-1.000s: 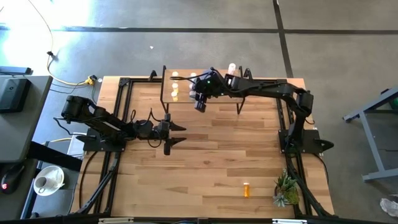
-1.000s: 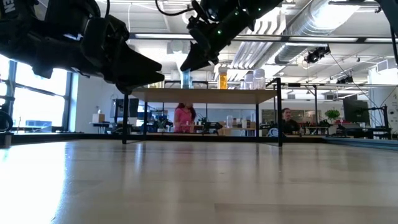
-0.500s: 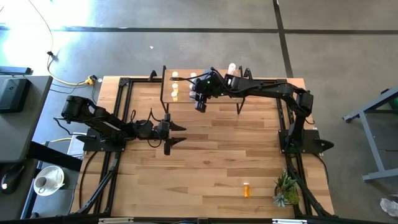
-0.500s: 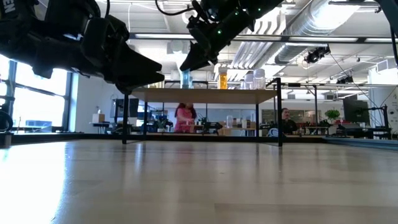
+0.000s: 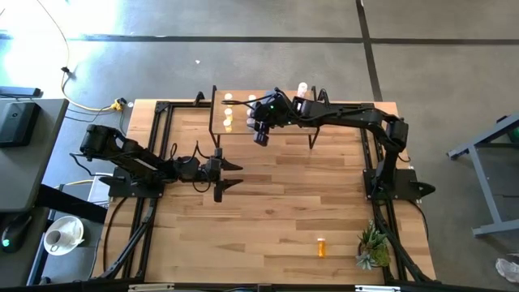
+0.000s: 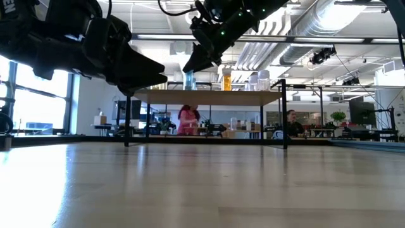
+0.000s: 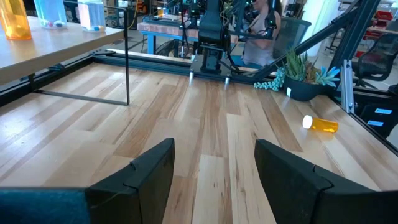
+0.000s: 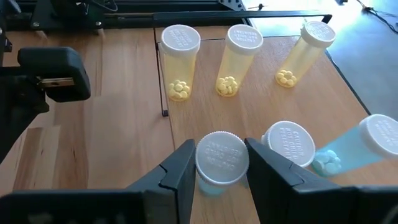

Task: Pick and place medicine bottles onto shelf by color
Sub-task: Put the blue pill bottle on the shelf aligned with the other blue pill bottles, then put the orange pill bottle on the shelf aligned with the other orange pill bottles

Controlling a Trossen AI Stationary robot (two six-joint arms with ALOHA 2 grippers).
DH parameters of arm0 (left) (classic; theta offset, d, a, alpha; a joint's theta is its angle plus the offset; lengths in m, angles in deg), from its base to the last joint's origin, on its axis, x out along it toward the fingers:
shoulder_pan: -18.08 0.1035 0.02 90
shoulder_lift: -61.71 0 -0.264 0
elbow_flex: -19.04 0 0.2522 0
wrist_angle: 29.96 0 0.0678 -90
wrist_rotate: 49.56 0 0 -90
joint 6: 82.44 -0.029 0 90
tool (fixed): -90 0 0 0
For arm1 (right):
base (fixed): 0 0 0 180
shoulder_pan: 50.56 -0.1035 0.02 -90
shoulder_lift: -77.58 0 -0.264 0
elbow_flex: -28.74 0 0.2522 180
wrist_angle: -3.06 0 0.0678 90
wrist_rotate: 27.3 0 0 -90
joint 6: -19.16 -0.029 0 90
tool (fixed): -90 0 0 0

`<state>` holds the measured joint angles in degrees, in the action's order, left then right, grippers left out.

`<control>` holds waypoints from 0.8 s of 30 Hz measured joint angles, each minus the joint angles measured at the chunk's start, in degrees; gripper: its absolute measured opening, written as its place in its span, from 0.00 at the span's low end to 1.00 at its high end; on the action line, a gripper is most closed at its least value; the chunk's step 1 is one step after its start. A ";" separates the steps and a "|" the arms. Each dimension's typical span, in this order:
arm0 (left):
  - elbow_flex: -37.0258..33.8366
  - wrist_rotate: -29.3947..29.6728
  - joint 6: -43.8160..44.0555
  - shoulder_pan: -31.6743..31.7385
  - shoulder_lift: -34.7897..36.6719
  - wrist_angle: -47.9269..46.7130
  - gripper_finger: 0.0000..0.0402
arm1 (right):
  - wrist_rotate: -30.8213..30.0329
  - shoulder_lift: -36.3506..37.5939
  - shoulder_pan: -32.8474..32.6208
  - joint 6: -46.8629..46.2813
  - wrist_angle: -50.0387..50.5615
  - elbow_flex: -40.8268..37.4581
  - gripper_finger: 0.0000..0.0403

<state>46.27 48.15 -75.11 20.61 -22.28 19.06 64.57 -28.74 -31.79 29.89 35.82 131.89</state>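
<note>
**Right wrist view: blue bottle between tool fingers over shelf**

Right wrist view: right tool [image 8: 219, 169] closed on a blue bottle [image 8: 222, 159], white cap up, standing on the shelf [image 8: 261, 112] at its near edge. Just beside it, 2 more blue bottles [image 8: 290, 147]. Farther back, row of 3 yellow bottles [image 8: 229, 60], upright, w/ pills visible inside. High view: shelf sits at desk's [image 5: 276, 219] far side; one orange bottle [image 5: 321, 246] lies on its side near a plant [image 5: 373, 247], well apart. Left tool [image 7: 211, 180] open, empty, hovering mid-desk.
</note>
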 joint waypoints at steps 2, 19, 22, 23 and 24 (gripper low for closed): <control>0.00 0.00 0.00 0.01 0.01 0.00 0.53 | -0.20 -0.01 0.00 -0.33 -0.03 0.00 0.29; 0.00 -0.05 0.00 0.00 0.00 -0.02 0.53 | -0.24 -0.05 0.02 -1.25 1.06 2.27 0.41; 0.00 -0.05 -0.02 0.00 0.02 -0.11 0.53 | -0.24 -0.05 -0.01 -1.25 3.65 4.30 0.41; 0.00 -0.07 0.00 0.00 0.02 -0.17 0.53 | -0.32 -0.05 0.02 -1.25 4.85 5.03 0.41; 0.00 -0.07 0.00 0.00 0.00 -0.24 0.53 | -0.70 -0.05 0.02 -1.25 6.29 5.92 0.41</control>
<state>46.27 48.08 -75.11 20.61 -22.28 18.82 63.88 -28.79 -31.78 28.64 42.11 137.80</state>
